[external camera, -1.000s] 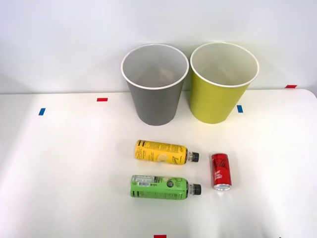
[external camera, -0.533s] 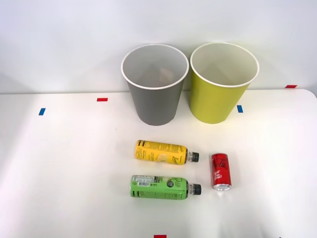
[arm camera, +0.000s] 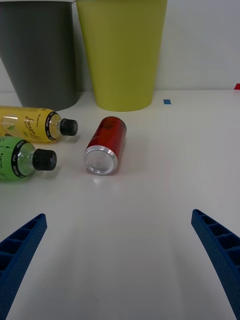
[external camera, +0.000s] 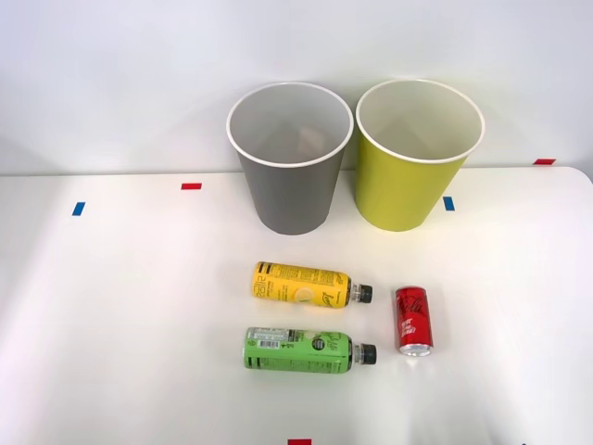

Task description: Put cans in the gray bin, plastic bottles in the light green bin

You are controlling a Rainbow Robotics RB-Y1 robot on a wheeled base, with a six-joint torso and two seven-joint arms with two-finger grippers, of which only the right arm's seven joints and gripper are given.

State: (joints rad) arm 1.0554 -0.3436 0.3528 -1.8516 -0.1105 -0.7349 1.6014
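A short red can (external camera: 414, 320) (arm camera: 105, 145) lies on its side on the white table, its silver end toward me. To its left lie two black-capped plastic bottles, a yellow one (external camera: 302, 284) (arm camera: 35, 124) and, nearer, a green one (external camera: 301, 349) (arm camera: 22, 159), caps pointing at the can. Behind them stand the gray bin (external camera: 289, 158) (arm camera: 40, 52) and the light green bin (external camera: 415, 153) (arm camera: 122, 52). Something pale shows dimly inside the gray bin. My right gripper (arm camera: 120, 250) hovers open, low over the table, short of the can, nothing between its blue fingers (arm camera: 220, 255).
Small red tape marks (external camera: 191, 185) and blue tape marks (external camera: 78, 209) dot the white table (external camera: 130, 306). A wall rises right behind the bins. Bare tabletop lies between my fingers and the can.
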